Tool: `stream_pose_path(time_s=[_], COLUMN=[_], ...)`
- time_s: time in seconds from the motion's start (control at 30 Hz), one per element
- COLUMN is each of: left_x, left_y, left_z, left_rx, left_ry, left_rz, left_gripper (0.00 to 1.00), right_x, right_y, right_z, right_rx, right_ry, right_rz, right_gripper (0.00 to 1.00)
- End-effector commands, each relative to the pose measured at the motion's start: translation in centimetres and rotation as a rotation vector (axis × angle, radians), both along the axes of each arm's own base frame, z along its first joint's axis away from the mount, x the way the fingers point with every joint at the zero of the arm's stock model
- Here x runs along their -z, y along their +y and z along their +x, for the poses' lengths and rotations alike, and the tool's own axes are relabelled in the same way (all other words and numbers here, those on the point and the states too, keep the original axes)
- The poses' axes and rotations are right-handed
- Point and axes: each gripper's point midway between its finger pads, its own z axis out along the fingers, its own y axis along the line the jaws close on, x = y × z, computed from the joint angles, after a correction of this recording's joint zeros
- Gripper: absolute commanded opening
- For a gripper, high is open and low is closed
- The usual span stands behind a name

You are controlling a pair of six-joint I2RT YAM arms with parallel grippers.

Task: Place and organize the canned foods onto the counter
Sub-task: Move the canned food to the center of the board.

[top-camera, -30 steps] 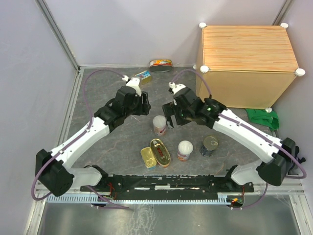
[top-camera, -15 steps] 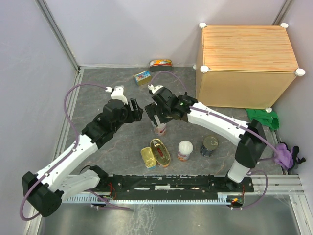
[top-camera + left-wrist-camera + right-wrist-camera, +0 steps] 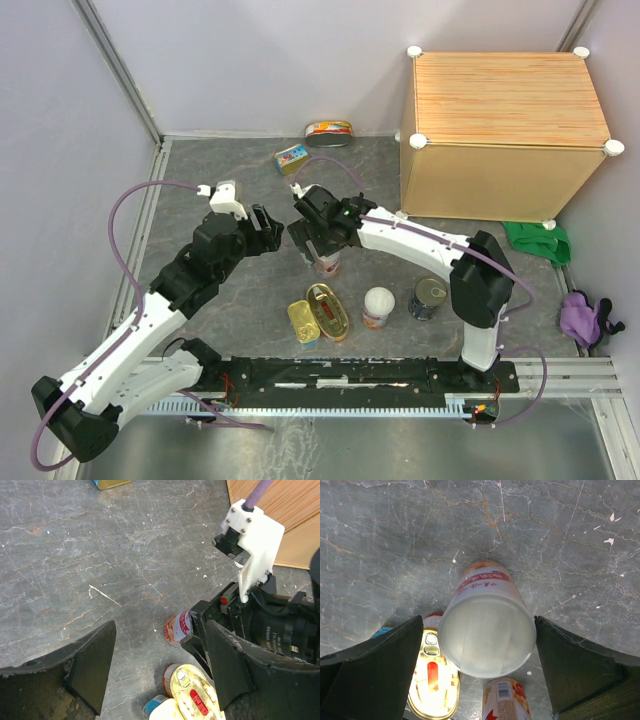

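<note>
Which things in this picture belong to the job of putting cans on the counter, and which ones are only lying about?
For the job: middle white-lidded can; nearer white-lidded can; dark can; rectangular gold tin; oval gold can; oval red-label can; small yellow tin; the counter.

Only lying about: green cloth; purple item at the right edge.
</note>
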Motion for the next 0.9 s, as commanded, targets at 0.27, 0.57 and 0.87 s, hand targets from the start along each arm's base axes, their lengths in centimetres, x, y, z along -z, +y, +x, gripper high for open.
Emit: stream_pose_path(time_s=[0.27, 0.57, 0.87], left_x=[-0.7, -1.0, -1.3], left_y=[0.3, -0.7, -2.1], left_z=[-0.1, 0.9, 2.8], left_rx=[-0.025, -0.005, 0.008], left_ry=[-0.020, -0.030, -0.052], left_rz=[-0.036, -0.038, -0.029], left_gripper=[0.79, 0.80, 0.80], right_x=[0.6, 0.4, -1.1], right_y=[0.8, -0.8, -4.5], right_z=[1.2, 1.1, 2.4], right_rx=[0.007, 0.033, 0.110], right_ry=[-0.014, -0.010, -0.045], right_rz=[-0.039, -0.086, -0.086], right_gripper=[0.84, 0.44, 0.30])
